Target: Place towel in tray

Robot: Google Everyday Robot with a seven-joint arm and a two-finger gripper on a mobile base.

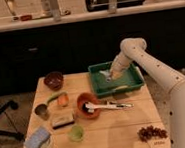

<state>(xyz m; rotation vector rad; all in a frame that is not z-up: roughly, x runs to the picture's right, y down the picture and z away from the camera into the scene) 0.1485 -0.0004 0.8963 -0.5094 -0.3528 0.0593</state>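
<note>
One arm is reaching into the tray (98,86), its gripper (110,77) hanging low with no towel to be seen there. Placement looks still to come.

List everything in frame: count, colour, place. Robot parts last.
table: 1, light wood, centre
tray: 1, green, back right of table
bowl: 1, dark reddish, back left
bowl with utensil: 1, orange-red, centre; light utensil pointing right
carrot-like piece: 1, orange, left of centre
metal cup: 1, grey, left
dark block: 1, brown, front left
sponge pad: 1, light blue, front-left corner
small cup: 1, green, front centre
grapes: 1 bunch, dark red, front right
arm: 1, white, from right
gripper: 1, down inside tray
</note>
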